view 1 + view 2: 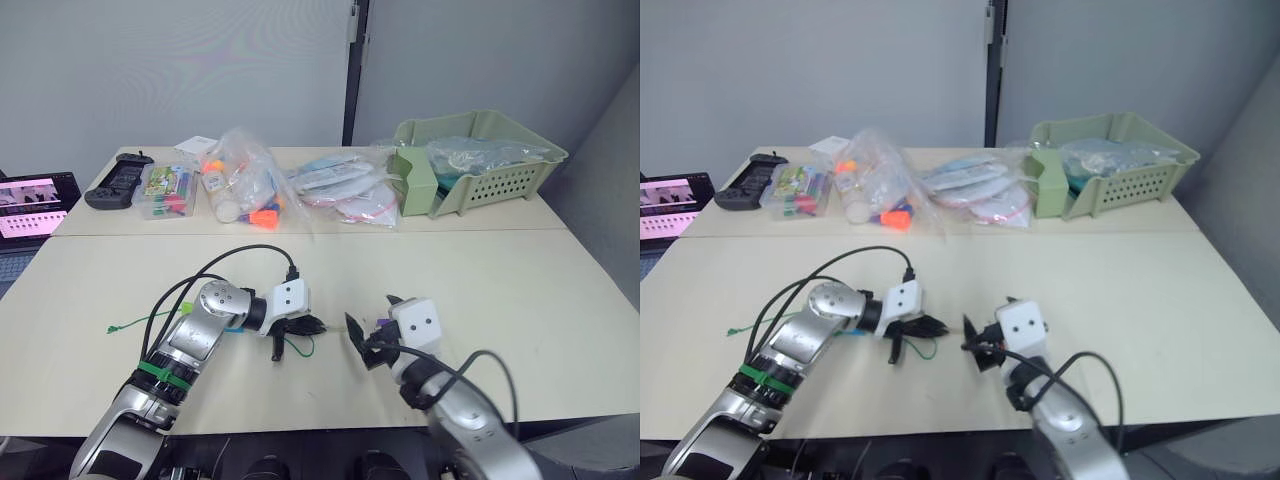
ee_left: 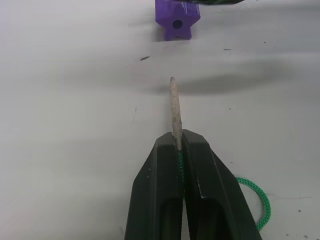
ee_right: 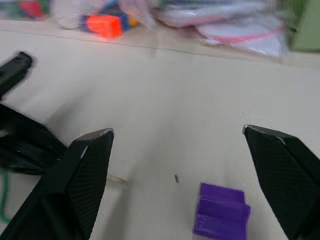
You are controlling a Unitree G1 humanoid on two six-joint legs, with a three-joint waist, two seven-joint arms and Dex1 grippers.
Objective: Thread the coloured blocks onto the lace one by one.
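**Left jaws pinch the lace tip, right jaws spread over a purple block**

Clamped together, the two black fingers of the left gripper (image 2: pixel 180 145) hold the thin green lace (image 2: pixel 259 202) just behind its pale stiff tip (image 2: pixel 174 107), which sticks straight out beyond the fingertips and points toward a small purple plastic block (image 2: pixel 177 20) with a round hole in its facing side. Tip and block are near each other but apart, with bare tabletop between them. Behind the closed fingers the green string curls into a loop on the table, and in the head views it trails away to the robot's left, ending well out on the cream table (image 1: pixel 520 300).

Spread wide, the right gripper (image 3: pixel 177 140) hovers low over that same purple block (image 3: pixel 221 210), which sits on the table between its two black fingers, touching neither.

Along the far side of the table lie a clear plastic bag of orange toy pieces (image 1: pixel 240 185), a small clear box of coloured items (image 1: pixel 166 190), flat plastic packets (image 1: pixel 340 185), a pale green slotted basket (image 1: pixel 480 160) and a black handheld controller (image 1: pixel 118 180).
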